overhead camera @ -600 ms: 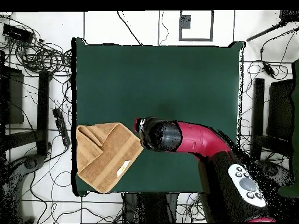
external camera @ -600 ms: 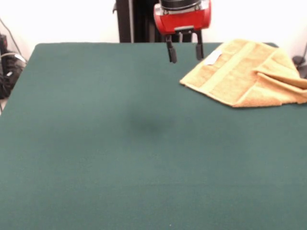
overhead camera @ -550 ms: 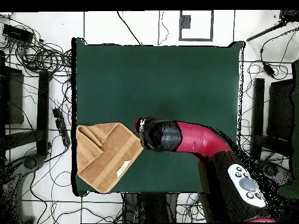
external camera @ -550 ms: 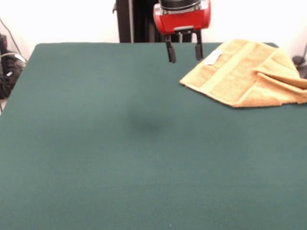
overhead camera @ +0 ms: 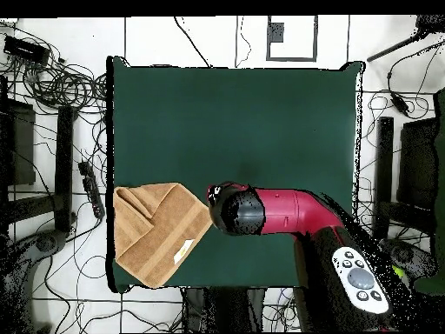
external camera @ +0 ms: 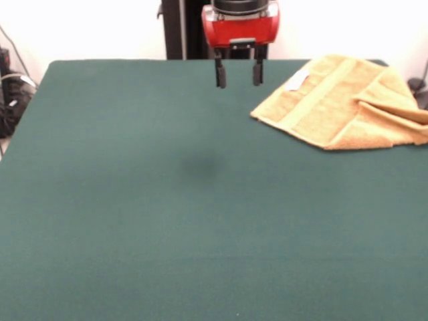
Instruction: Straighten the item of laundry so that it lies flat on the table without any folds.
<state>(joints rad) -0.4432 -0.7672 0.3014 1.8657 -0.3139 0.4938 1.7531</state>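
The item of laundry point(external camera: 348, 100) is a golden-orange towel lying at the far right of the table point(external camera: 200, 214) in the front view, with one end folded over itself and a white tag showing near its far edge. From overhead the item of laundry point(overhead camera: 159, 230) sits at the table's point(overhead camera: 243, 122) lower left edge. My gripper point(external camera: 237, 73) hangs open and empty above the cloth, to the left of the towel and apart from it. In the overhead view the arm's red body hides the gripper.
The red and black arm point(overhead camera: 278, 211) reaches in from the lower right in the overhead view. Cables and stands point(overhead camera: 52, 174) crowd the floor around the table. A dark shadow point(external camera: 200, 167) lies on the green cloth below the gripper.
The gripper has moved left in the front view, away from the towel. The towel has not moved.
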